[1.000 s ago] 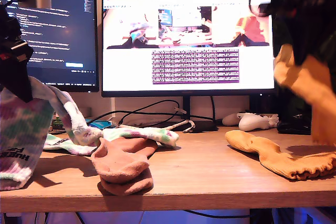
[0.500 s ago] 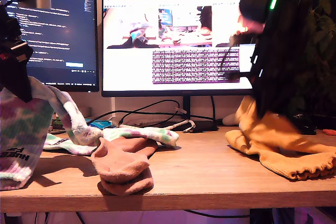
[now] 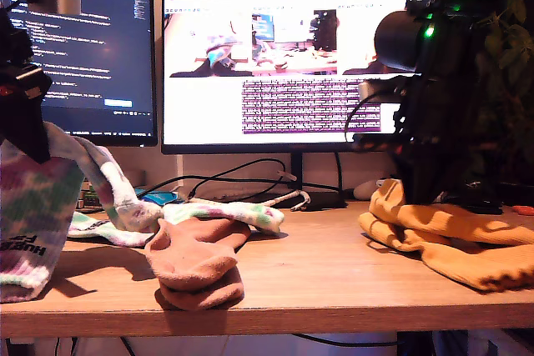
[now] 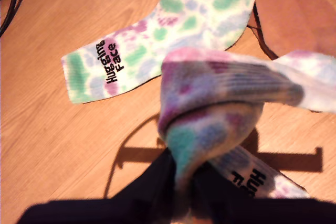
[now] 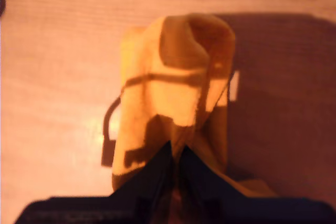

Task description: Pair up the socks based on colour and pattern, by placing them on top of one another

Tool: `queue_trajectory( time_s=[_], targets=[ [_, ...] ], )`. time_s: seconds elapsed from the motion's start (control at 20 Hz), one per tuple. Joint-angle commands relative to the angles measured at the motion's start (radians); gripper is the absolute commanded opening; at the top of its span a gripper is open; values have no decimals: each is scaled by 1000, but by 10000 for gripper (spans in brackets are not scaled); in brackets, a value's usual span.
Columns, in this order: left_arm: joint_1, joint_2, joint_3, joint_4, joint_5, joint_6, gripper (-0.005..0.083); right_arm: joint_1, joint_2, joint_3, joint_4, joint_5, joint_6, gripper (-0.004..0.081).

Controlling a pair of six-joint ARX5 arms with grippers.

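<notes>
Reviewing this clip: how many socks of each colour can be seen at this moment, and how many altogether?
Tie-dye socks: 2, one flat on the desk, one pinched in my first gripper (held sock).
Pink-brown socks: 2, stacked.
Mustard-yellow socks: 2, piled together, the upper one pinched in my second gripper.
Total: 6 socks.

Three views, one low and frontal, two riding the grippers

Exterior view at desk-edge height, facing the monitors [image 3: 299, 72] across the desk [image 3: 334, 273]; wrist views looking steeply down, close, one sharing the tie-dye socks [image 4: 173, 45] at the exterior view's left, the other the mustard socks [image 5: 173, 93] at its right
</notes>
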Motion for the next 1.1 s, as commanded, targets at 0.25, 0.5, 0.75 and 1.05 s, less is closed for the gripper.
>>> queue_trajectory(
  time_s=[0.25,0.5,0.75,1.05],
  targets=[
    [-2,-15,5,13,1,2,-24,-5,-225,-1,-159,15,58,-11],
    [-2,-15,5,13,2,1,-24,8,-356,-1,-264,16,117,-11],
    [-2,-15,5,13,20,0,-24,14,-463,-2,-348,66,159,-11],
    [-2,-15,5,11,20,0,-24,40,-524,-2,-366,67,187,-11]
  ],
)
